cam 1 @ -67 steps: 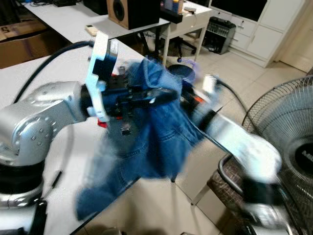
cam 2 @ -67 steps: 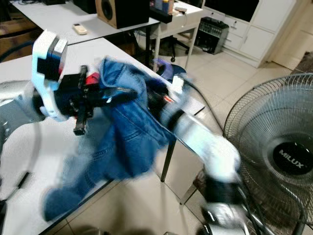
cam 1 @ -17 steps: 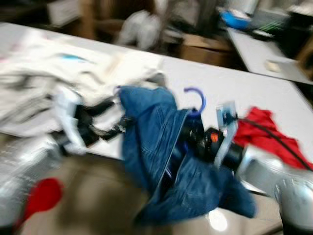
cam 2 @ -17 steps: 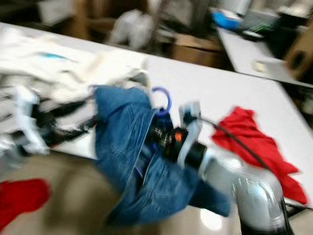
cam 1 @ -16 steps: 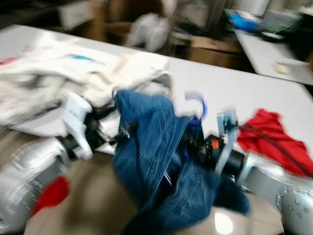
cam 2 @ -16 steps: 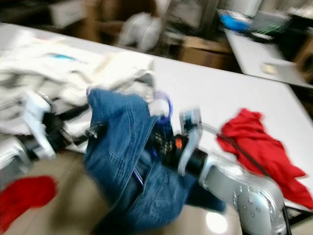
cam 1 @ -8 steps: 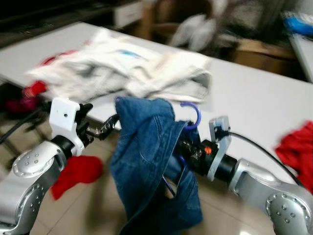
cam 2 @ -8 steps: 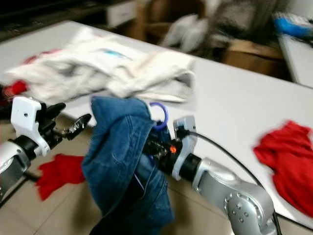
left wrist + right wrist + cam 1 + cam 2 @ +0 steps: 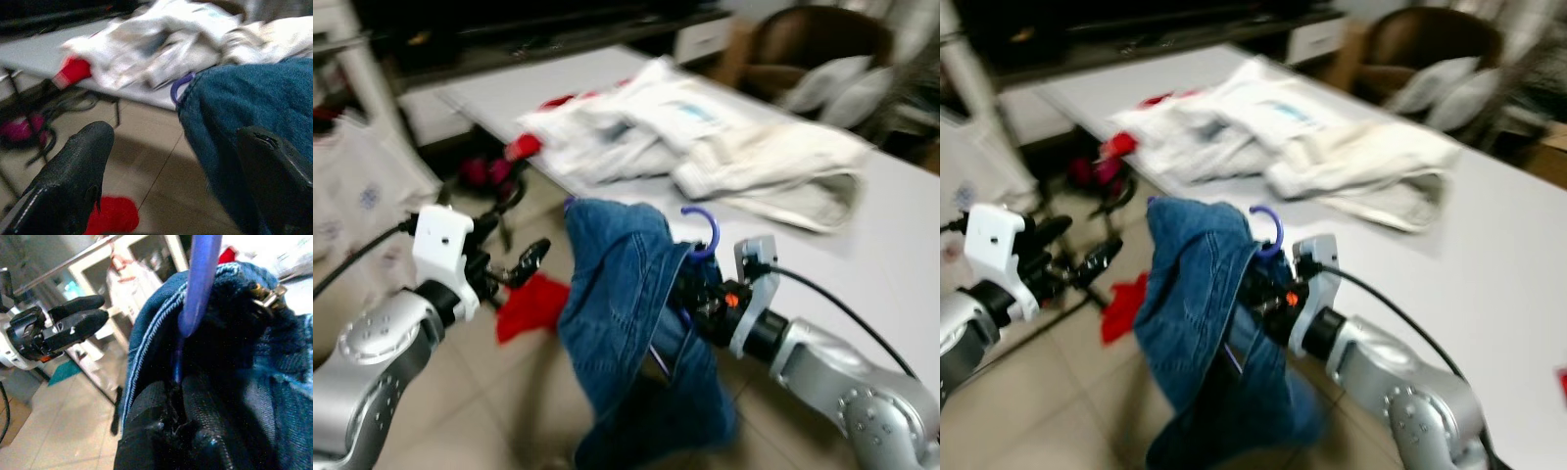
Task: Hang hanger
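Blue denim garment (image 9: pixel 626 323), heavy weave with pale stitched seams, hangs in thick folds off a purple plastic hanger (image 9: pixel 703 233); we see its rounded hook, rising above the cloth, and bits of its frame. All of it is held in the air, near side of the white bench (image 9: pixel 891 245), over the tiled floor (image 9: pixel 489 392).

Right gripper (image 9: pixel 178 396): jaws pressed together, pinching the hanger stem with denim bunched around them. We note a metal button or rivet on the cloth in the right wrist view.

Left gripper (image 9: pixel 524 262): left of the garment, apart from it, jaws spread with nothing between them.

On the bench, far side: a rumpled heap of white and cream cloth (image 9: pixel 705 137), soft and creased. On the floor below the left gripper, a red rag (image 9: pixel 530 304). Farther left, dark cables and something pink (image 9: pixel 484 171) under the bench edge, too blurred to tell. Brown chair (image 9: pixel 803 39) at the far end.
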